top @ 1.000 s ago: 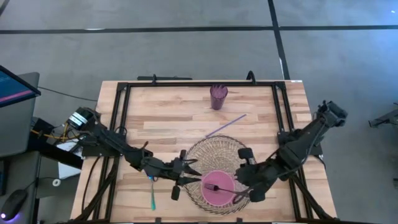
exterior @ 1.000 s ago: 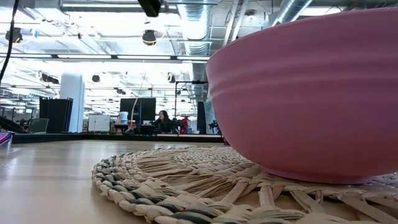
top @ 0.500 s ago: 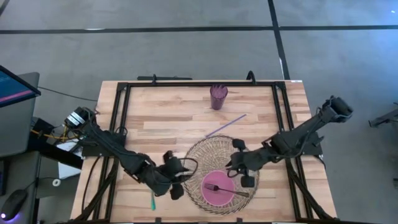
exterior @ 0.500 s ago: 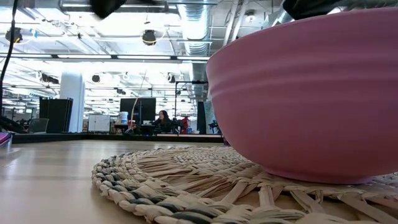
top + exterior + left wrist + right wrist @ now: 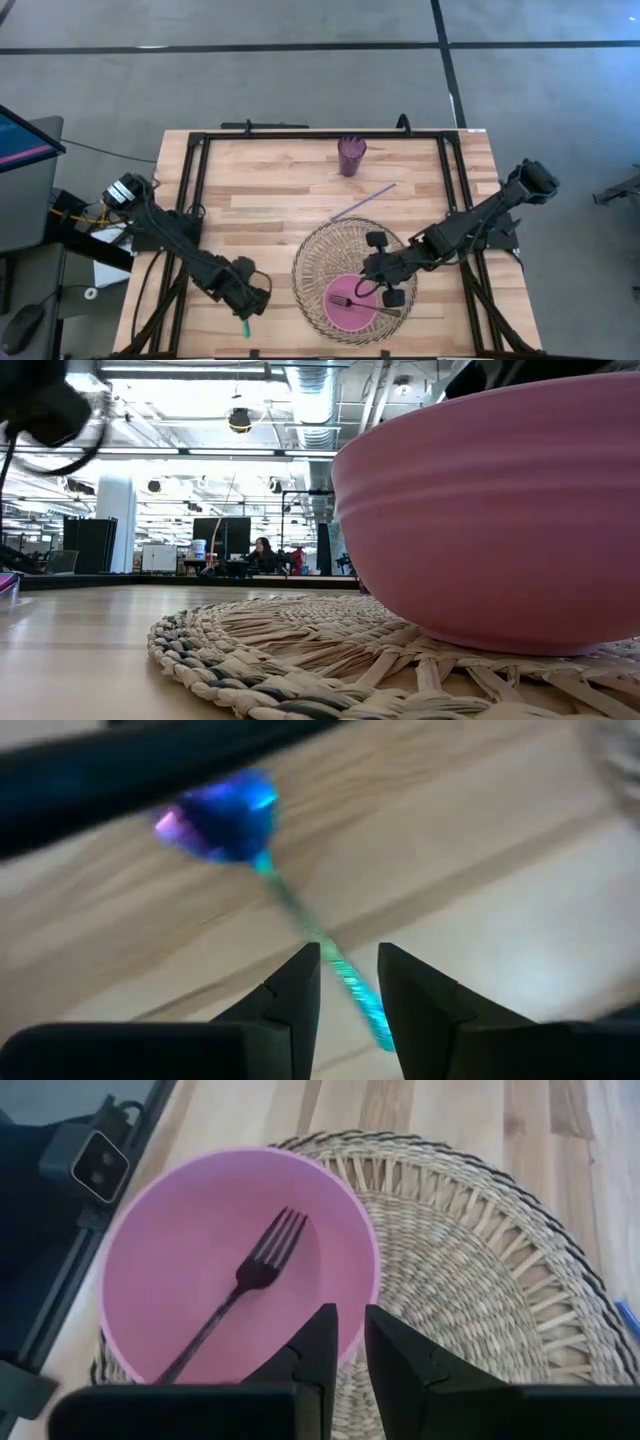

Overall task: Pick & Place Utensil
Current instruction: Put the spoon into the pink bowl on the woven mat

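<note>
A pink bowl (image 5: 343,312) stands on a round woven mat (image 5: 330,245) and fills the low view (image 5: 490,510). A dark fork (image 5: 245,1285) lies inside the bowl (image 5: 180,1280), with its handle on the rim. My right gripper (image 5: 350,1325) hovers over the mat just far of the bowl (image 5: 370,272), narrowly open and empty. A teal-handled utensil with a blue head (image 5: 225,815) lies on the wood near the left front corner (image 5: 243,327). My left gripper (image 5: 253,303) is above its handle, open, with its fingers (image 5: 300,985) on either side of the handle (image 5: 340,970).
A purple cup (image 5: 351,155) stands near the far edge. A thin purple stick (image 5: 362,203) lies on the wood just far of the mat. A black frame rail (image 5: 195,200) borders the table. A small camera (image 5: 95,1155) sits by the near edge.
My right gripper has come down a little with only a small shift sideways, leaving the fork in the bowl. My left gripper has moved from the bowl's left side toward the table's left and near edge, arriving over the teal utensil.
</note>
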You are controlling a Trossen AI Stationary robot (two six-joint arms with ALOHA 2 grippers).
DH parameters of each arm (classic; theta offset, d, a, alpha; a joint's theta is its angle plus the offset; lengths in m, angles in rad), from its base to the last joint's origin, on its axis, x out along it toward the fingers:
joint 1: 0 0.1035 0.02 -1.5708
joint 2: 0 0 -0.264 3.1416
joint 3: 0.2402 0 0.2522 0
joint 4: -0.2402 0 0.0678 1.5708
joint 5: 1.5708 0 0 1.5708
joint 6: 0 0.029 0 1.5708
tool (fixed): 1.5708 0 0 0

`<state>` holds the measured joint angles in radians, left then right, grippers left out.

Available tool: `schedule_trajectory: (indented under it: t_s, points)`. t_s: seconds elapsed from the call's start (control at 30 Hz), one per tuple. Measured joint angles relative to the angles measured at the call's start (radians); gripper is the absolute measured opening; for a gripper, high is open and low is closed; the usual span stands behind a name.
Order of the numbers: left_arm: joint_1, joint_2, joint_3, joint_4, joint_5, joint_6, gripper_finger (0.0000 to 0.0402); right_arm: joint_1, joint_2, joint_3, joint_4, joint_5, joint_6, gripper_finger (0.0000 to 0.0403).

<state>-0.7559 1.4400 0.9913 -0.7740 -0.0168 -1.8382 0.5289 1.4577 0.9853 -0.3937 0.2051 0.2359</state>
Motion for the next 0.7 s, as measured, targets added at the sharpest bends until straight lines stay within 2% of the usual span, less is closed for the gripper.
schedule_trajectory:
  t_s: [0.1, 0.27, 0.7]
  points:
    - [-0.040, 0.000, -0.049, 0.070, -0.008, -0.065, 0.0104, 0.000, 0.003, 0.000, -0.009, 0.000, 0.000, 0.0048]
    - [-0.076, 0.000, -0.096, 0.225, -0.076, -0.127, 0.0104, -0.001, 0.001, 0.000, -0.006, 0.000, -0.008, 0.0048]
    - [-0.077, 0.002, -0.159, 0.238, -0.077, -0.142, 0.0104, 0.001, 0.000, 0.000, -0.006, 0.001, -0.010, 0.0048]
